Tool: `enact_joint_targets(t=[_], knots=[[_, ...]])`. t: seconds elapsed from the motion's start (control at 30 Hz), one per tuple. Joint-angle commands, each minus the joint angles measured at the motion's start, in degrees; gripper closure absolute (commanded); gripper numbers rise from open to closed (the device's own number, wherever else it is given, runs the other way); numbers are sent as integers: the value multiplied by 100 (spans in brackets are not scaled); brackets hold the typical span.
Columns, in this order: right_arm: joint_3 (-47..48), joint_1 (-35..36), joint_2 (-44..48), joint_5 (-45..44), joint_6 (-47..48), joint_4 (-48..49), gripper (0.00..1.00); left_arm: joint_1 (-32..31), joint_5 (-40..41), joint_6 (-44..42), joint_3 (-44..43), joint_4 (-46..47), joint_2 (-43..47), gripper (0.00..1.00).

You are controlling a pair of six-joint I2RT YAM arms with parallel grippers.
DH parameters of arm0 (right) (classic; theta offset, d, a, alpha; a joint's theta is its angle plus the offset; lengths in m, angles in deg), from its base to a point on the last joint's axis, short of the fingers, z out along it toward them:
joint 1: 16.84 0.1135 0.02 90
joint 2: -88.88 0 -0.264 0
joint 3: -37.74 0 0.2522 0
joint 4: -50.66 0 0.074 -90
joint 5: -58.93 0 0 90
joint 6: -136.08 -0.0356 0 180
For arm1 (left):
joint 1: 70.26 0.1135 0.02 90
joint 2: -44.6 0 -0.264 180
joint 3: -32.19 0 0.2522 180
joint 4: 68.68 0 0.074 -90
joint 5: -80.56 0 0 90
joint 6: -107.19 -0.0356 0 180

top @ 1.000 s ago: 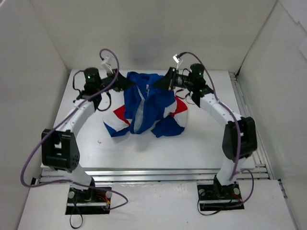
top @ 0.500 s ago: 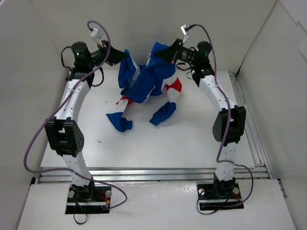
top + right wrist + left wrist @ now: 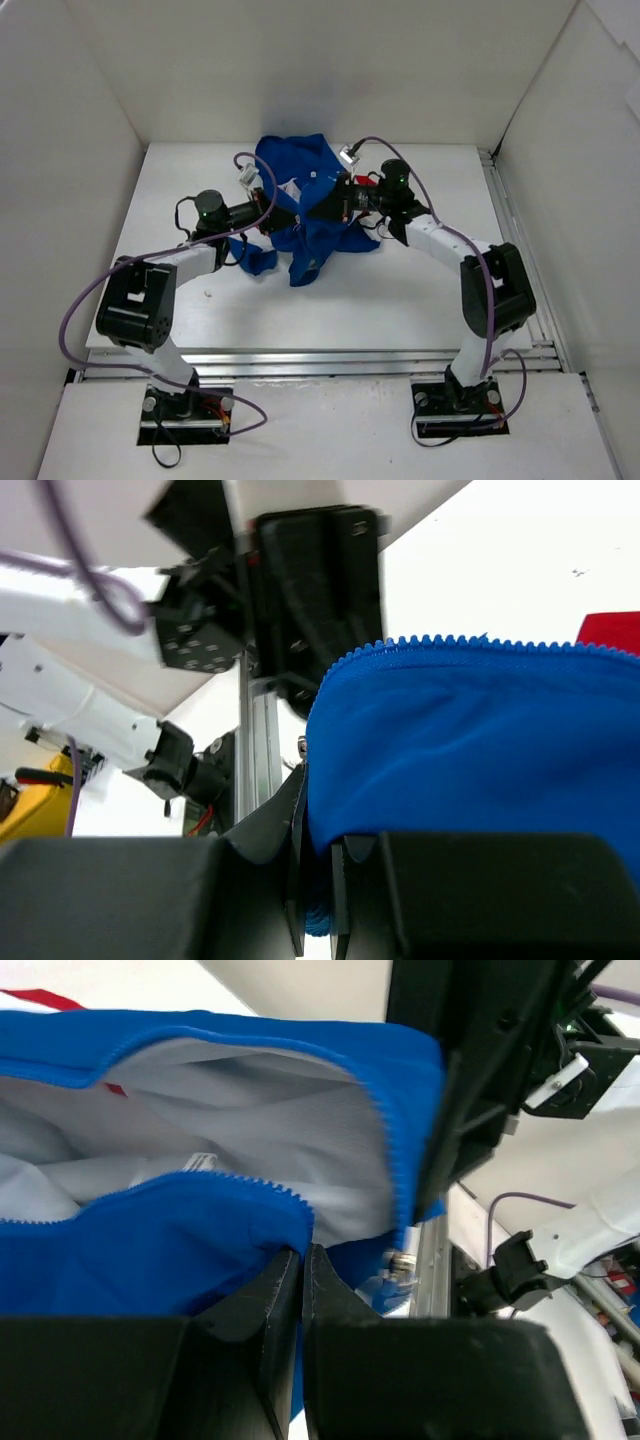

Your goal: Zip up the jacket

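The jacket (image 3: 305,205) is royal blue and bunched between both grippers at mid table, a little red showing near the right gripper. My left gripper (image 3: 283,218) is shut on the jacket's blue front edge by the zipper teeth (image 3: 250,1185), with the white lining (image 3: 250,1110) open above. My right gripper (image 3: 322,197) is shut on the other blue front edge (image 3: 470,740), whose zipper teeth (image 3: 470,642) run along the top. The two grippers are close together, facing each other. The zipper slider is not clearly visible.
White walls close in the table on three sides. An aluminium rail (image 3: 520,250) runs along the right edge and another along the front edge (image 3: 320,362). The arms' cables loop above the table.
Both grippers came down and forward from the raised position at the back wall, moving closer together at mid table. The jacket came with them and now lies bunched between them.
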Motion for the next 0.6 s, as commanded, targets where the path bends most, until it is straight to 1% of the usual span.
enact_joint_targets(t=[0.0, 0.03, 0.07, 0.1, 0.13, 0.17, 0.47, 0.57], knots=[[-127, -27, 859, 273, 235, 854, 100, 195, -252, 1240, -5, 3045, -39, 100], [-224, -36, 929, 212, 252, 863, 100, 196, -260, 1409, 4, 3299, -119, 100], [-399, -71, 1051, 177, 270, 863, 100, 266, -260, 1767, 4, 3981, -363, 100], [-400, -72, 1053, 185, 270, 863, 100, 266, -260, 1928, 4, 3987, -366, 100], [-470, -98, 1096, 185, 279, 863, 100, 336, -234, 2077, -22, 4422, -427, 100], [-514, -89, 1114, 168, 288, 863, 100, 337, -234, 2218, -39, 4531, -514, 100], [-488, -221, 1000, 177, 279, 872, 100, 337, -269, 2237, -92, 4295, -261, 100], [-436, -221, 930, 142, 270, 872, 100, 337, -287, 2053, -119, 3971, -86, 100]])
